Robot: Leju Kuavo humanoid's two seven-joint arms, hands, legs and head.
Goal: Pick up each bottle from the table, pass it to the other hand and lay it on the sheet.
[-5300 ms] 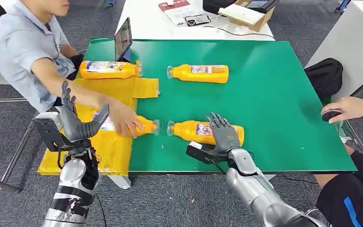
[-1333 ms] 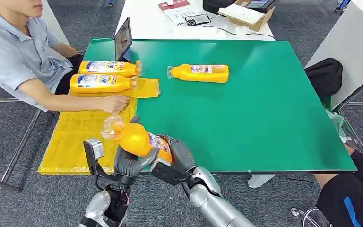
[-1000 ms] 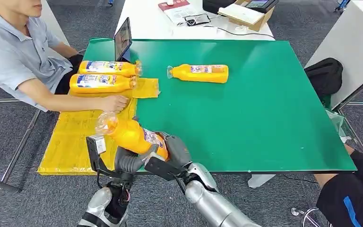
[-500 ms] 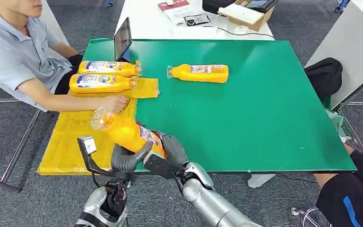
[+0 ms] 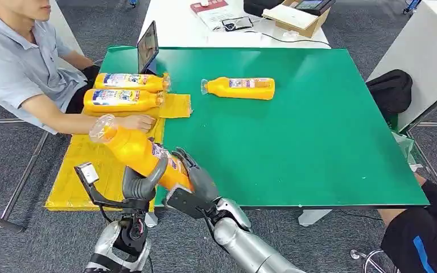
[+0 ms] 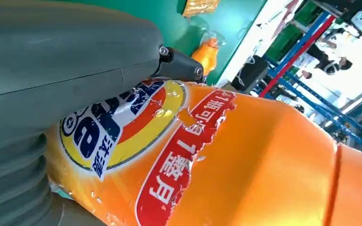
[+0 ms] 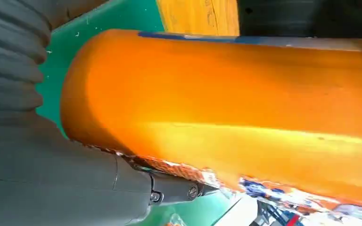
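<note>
An orange bottle (image 5: 138, 154), now carried further over the yellow sheet (image 5: 85, 165) at the bench's (image 5: 318, 142) edge, is gripped by both the left robot hand (image 5: 139, 183) and right robot hand (image 5: 196, 181), the handover judged unfinished.

Grey carpet floor (image 5: 216, 239). A green table (image 5: 318, 131) stood at centre; behind it a white table (image 5: 182, 28) carried papers (image 5: 216, 12), a cable and a cardboard box (image 5: 296, 18). A black bag (image 5: 391, 91) lay beside a white panel (image 5: 432, 51). A person in a light blue shirt (image 5: 11, 68) sat alongside.
</note>
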